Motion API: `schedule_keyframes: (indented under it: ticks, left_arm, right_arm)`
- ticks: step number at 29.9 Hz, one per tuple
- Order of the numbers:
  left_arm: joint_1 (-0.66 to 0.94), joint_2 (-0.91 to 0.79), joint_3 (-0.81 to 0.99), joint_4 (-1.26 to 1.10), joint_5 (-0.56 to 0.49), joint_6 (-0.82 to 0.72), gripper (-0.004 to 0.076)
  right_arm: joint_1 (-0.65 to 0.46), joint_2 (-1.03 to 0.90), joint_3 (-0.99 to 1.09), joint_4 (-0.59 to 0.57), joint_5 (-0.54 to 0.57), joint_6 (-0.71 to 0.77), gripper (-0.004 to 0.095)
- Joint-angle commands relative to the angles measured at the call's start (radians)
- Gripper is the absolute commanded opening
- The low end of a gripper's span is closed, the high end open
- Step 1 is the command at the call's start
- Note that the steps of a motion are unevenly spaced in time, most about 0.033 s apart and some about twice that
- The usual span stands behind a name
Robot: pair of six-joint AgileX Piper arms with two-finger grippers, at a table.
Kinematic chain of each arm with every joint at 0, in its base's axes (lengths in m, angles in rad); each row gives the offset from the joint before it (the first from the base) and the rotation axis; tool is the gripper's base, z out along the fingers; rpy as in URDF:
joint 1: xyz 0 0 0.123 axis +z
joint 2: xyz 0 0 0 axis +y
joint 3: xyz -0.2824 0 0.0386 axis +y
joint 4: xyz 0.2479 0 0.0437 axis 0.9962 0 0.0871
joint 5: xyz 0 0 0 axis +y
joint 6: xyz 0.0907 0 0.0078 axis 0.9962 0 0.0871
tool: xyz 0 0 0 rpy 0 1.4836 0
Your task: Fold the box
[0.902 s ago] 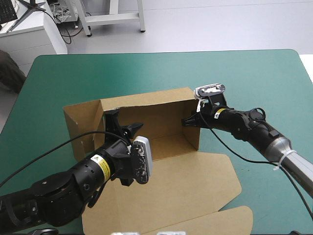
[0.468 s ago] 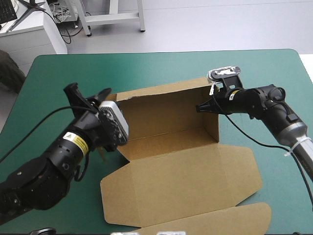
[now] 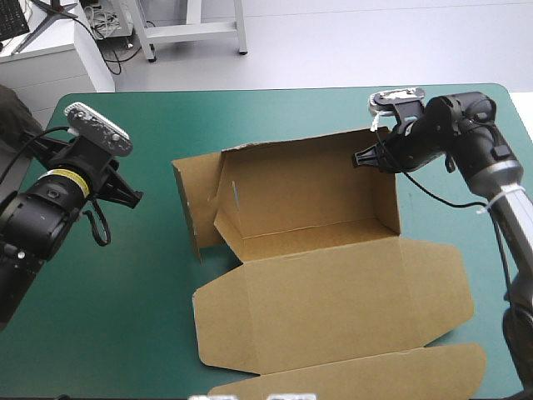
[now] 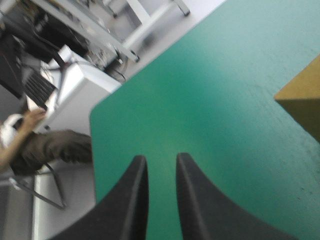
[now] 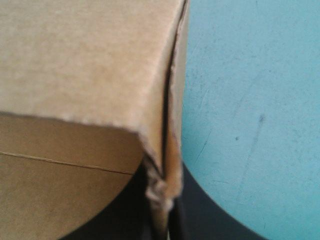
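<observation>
the brown cardboard box [image 3: 316, 275] lies mid-frame on the teal-green table cover [image 3: 250, 117], long axis left to right, walls raised, lid flat below. the black-finned right gripper [image 3: 362, 158] pinches its upper-right corner. the black-finned left gripper [image 4: 161, 159], slightly parted and empty, hangs far left, with the box to its right.

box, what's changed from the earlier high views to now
The left gripper left the box's left end and drew back leftward, now open over bare teal-green cover. The box slid rightward and a little toward the far edge, pulled by the right gripper. Unchanged: the right gripper stays shut on the right wall's far corner, and the lid lies flat.
</observation>
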Motion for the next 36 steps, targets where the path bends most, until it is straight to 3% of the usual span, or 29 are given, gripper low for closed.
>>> schedule_keyframes:
  ticks: [1,3,10,18,32,36]
  left_arm:
    - [0.167,0.015,-0.022,-0.226,-0.068,0.085,0.0035]
    - [0.248,0.024,0.001,-0.338,-0.083,0.098,-0.0005]
    - [0.329,-0.029,0.145,-0.462,-0.150,0.103,-0.0007]
    - [0.329,-0.287,0.442,-0.567,-0.270,0.103,-0.0007]
    - [0.329,-0.767,0.644,-0.618,-0.167,0.197,-0.0007]
    - [0.326,-0.788,0.665,-0.681,-0.146,0.239,-0.0007]
  right_arm:
    - [-0.009,0.056,-0.094,0.006,0.026,-0.019,-0.0005]
    - [-0.009,0.114,-0.113,0.006,0.038,-0.024,-0.0005]
    - [-0.009,0.274,-0.123,0.006,0.042,-0.051,-0.0005]
    - [-0.007,0.390,-0.123,0.033,0.049,-0.075,-0.0005]
    - [-0.002,0.394,-0.123,0.016,0.023,-0.096,-0.0001]
    - [-0.002,0.394,-0.181,0.013,0.073,-0.125,0.0112]
